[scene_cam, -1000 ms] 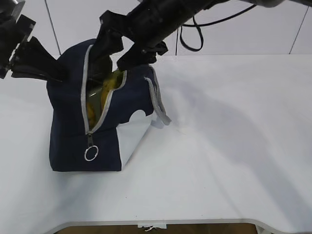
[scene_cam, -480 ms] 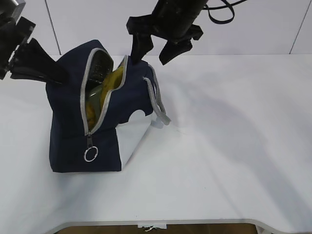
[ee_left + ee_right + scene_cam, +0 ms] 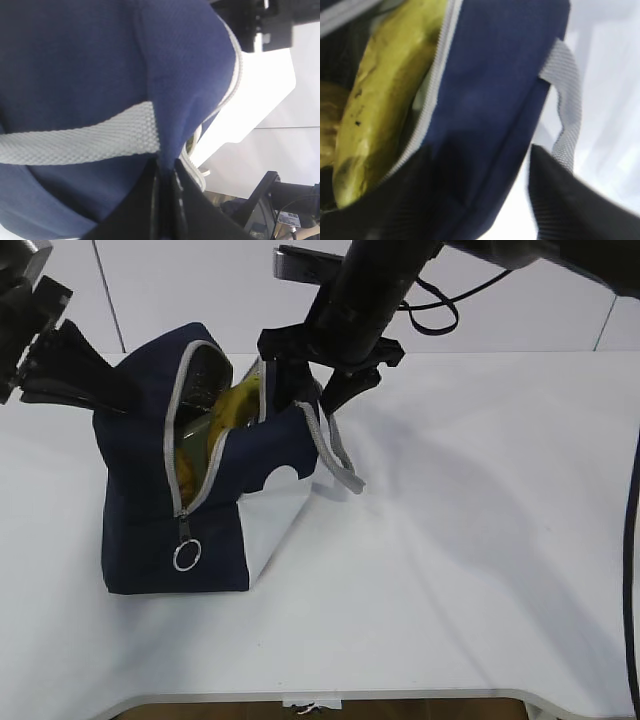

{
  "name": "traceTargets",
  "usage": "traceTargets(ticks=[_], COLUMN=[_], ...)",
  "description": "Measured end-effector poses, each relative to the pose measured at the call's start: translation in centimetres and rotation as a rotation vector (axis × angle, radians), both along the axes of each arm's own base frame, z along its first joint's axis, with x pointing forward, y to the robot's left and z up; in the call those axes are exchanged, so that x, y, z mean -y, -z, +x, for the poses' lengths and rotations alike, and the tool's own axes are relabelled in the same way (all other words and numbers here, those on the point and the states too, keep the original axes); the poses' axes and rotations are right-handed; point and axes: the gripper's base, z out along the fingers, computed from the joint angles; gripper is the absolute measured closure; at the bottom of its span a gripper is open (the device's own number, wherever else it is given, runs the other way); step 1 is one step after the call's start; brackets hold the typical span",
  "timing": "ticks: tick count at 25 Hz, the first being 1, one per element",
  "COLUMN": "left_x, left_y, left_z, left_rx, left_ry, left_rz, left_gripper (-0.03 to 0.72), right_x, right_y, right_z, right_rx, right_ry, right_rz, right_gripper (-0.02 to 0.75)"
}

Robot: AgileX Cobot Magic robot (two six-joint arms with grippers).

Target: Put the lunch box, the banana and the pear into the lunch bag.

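— Since a moment ago, the right gripper dropped back to the lunch bag rim, jaws parted astride it.
— Banana?
— Inside, at ten o'clock. Left gripper pinches bag fabric.

A broad, smooth white table with a rounded front edge fills the room's foreground, soft shadows falling across its top. Behind it stands a pale white panelled wall, divided by thin dark seams, under even light.
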Motion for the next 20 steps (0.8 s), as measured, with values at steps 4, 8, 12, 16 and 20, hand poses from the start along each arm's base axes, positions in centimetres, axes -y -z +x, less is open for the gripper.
traceTargets(ticks=[4,8,12,16,20], left_x=[0.0,0.3,2.2,5.3,7.6], left_y=[0.0,-0.1,-0.9,-1.7,-1.9], left_z=[0.0,0.0,0.4,0.5,0.3], left_rx=[0.000,0.000,0.026,0.069,0.098], left_ry=[0.000,0.000,-0.035,-0.043,-0.044], left_rz=[0.000,-0.017,-0.119,-0.228,-0.256], left_gripper=[0.694,0.694,0.694,0.694,0.694], right_x=[-0.1,0.1,0.7,1.9,3.0], right_y=[0.7,0.2,-2.4,-5.9,-9.2], right_z=[0.2,0.1,-0.5,-1.6,-3.0], right_rx=[-0.010,0.006,0.070,0.164,0.225], right_ry=[-0.006,-0.011,-0.011,0.002,0.027], right_rz=[-0.007,-0.013,-0.028,-0.076,-0.096], right_gripper=[0.625,0.729,0.733,0.733,0.734])
